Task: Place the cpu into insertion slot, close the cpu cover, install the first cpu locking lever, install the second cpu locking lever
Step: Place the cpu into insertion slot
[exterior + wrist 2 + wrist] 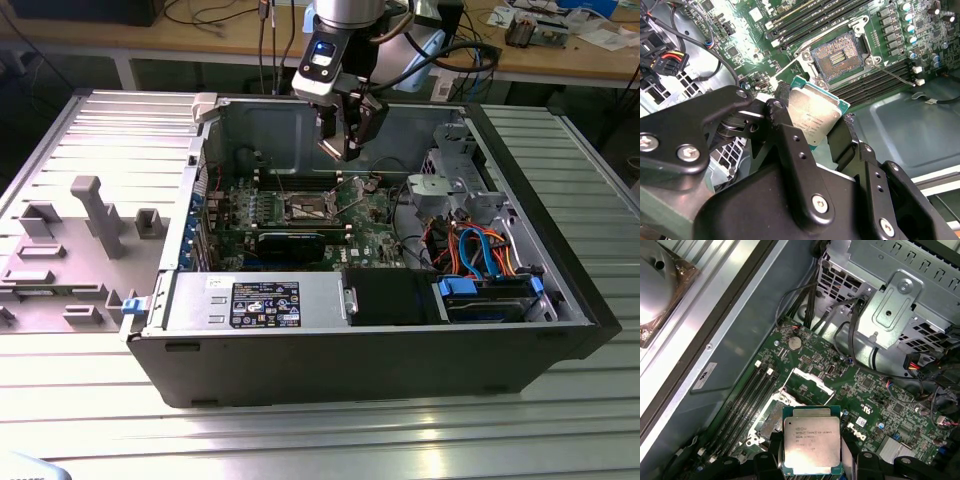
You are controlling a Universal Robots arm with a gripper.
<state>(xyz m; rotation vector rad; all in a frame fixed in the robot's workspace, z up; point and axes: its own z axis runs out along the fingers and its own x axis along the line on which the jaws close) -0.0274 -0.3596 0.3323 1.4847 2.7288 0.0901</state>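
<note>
My gripper (350,148) hangs inside the open computer case, above the green board (370,215). It is shut on the cpu (812,107), a flat square chip with a silver top, held by two opposite edges in both wrist views (811,442). The insertion slot (837,55) lies bare below, its dark pin field open; the cpu hides part of the insertion slot (771,417) in the first wrist view. The cpu cover (807,386) stands raised at the slot's right side in the exterior view. A thin locking lever (895,77) juts out from the slot's corner.
A metal drive cage (895,300) and bundled cables (480,250) crowd one side of the case. A long black card (290,243) lies in front of the slot, with memory slots (747,400) beside it. Grey fixtures (90,210) stand on the table at the exterior view's left.
</note>
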